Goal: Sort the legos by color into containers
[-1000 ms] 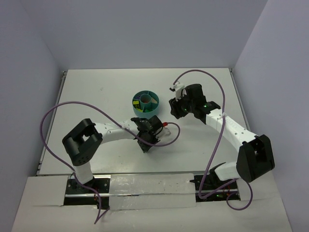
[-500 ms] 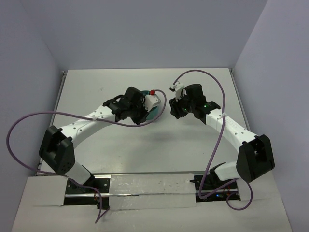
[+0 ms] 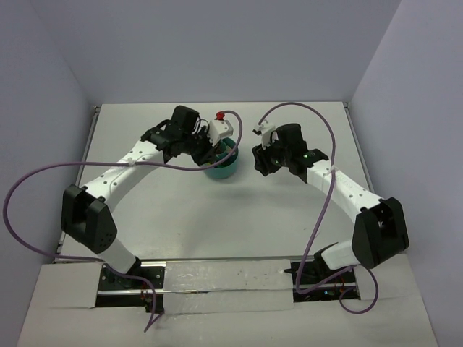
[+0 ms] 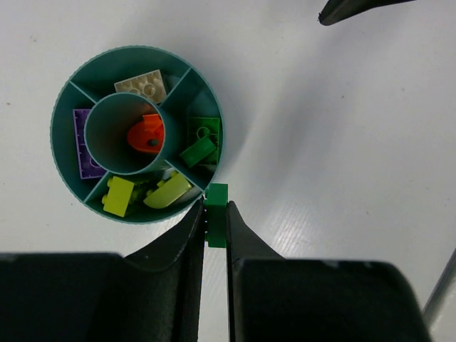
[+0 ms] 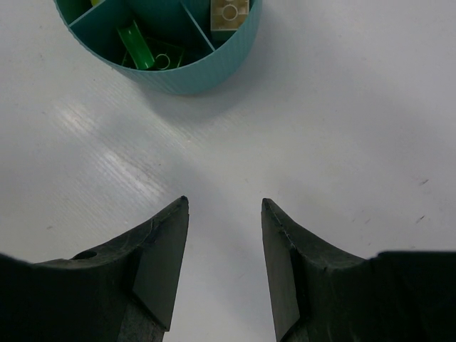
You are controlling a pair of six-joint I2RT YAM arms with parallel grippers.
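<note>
left gripper point(image 4: 216, 215) pinches a dark green lego point(image 4: 216, 194) at its fingertips, the teal bowl point(image 4: 137, 50) just ahead-left of them. right gripper point(image 5: 224, 206) stands parted and empty above the worktop point(image 5: 342, 142), bowl farther ahead.

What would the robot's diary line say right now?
left pincer: shut on green lego | place: at teal bowl rim | right pincer: open, empty

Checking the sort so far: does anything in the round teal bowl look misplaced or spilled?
Nothing stands out: the round teal plastic bowl sits upright, each compartment apparently holding one colour; nothing spilled beside it.
</note>
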